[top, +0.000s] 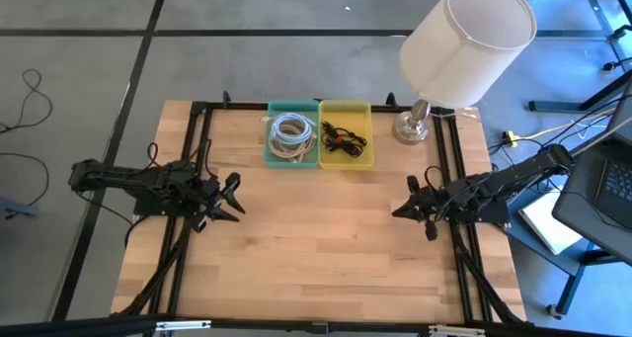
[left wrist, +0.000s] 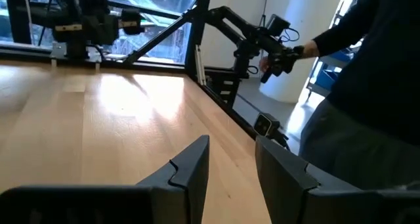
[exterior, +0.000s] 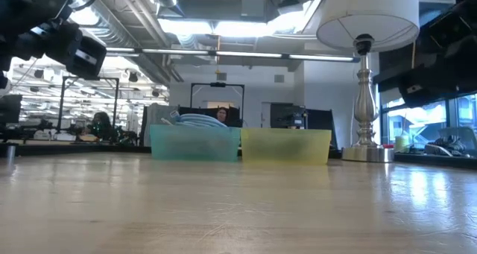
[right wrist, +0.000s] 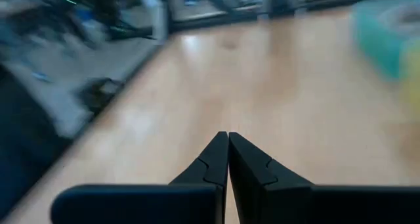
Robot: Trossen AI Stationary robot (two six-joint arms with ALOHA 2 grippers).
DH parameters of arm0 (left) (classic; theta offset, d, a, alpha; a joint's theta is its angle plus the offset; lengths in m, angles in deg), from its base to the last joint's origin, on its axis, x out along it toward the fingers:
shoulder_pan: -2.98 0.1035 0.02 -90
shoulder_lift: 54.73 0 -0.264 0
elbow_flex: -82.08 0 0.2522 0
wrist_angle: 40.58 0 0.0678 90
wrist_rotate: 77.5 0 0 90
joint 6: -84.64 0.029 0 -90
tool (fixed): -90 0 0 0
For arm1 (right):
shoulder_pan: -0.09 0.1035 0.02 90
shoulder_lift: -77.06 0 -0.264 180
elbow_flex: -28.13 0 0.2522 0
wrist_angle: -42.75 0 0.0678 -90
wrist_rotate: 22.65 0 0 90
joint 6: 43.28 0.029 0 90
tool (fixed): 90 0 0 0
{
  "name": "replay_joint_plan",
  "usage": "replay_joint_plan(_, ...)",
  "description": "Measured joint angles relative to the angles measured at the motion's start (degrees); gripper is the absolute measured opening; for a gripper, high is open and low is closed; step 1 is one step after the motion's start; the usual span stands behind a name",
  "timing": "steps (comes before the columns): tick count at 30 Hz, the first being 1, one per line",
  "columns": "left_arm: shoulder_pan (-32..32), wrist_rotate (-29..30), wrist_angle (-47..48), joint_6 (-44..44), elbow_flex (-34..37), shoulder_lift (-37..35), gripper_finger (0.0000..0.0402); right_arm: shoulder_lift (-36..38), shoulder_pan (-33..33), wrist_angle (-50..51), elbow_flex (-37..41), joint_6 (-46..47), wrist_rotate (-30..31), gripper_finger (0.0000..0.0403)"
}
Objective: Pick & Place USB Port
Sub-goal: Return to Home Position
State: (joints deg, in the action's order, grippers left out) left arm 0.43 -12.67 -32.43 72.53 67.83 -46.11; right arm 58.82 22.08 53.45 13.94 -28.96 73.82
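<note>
A green bin (top: pixel 270 149) at the table's far middle holds a coiled white cable (top: pixel 290 131). The yellow bin (top: pixel 366 112) beside it holds a black cable (top: pixel 341 137). I cannot make out a USB port. My left gripper (top: pixel 238 196) hovers open over the table's left side, pointing level toward the right, with nothing between its fingers (left wrist: pixel 193 161). My right gripper (top: pixel 395 211) is shut and hovers over the right side, pointing left, empty (right wrist: pixel 228 135). Both stand well short of the bins.
A table lamp (top: pixel 464 41) stands on its metal base (top: pixel 412 129) at the far right, just beside the yellow bin. Black frame rails (top: pixel 188 179) run along both table sides. A person (left wrist: pixel 367 86) stands beyond the table's edge. Bare wood lies between the grippers.
</note>
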Motion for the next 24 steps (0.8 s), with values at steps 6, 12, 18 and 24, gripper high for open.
replay_joint_plan(6,0.00,-0.02,-0.09,-0.58,0.00,0.00,0.0118,-0.04,0.02,-2.98,-0.11,-16.42,-14.26,0.0017)
replay_joint_plan(12,0.00,0.00,-0.13,-0.58,0.00,0.00,0.0118,0.00,0.02,-2.80,-0.11,-22.27,-15.07,0.0017)
replay_joint_plan(18,-0.13,-0.02,1.09,-0.62,0.00,-2.88,0.0118,2.94,0.02,-0.64,-0.11,-22.26,-15.07,0.0017)
replay_joint_plan(24,2.09,-0.14,-0.93,-0.71,0.00,-8.59,0.0118,11.72,-3.07,0.36,-0.04,-22.28,-15.10,0.0017)
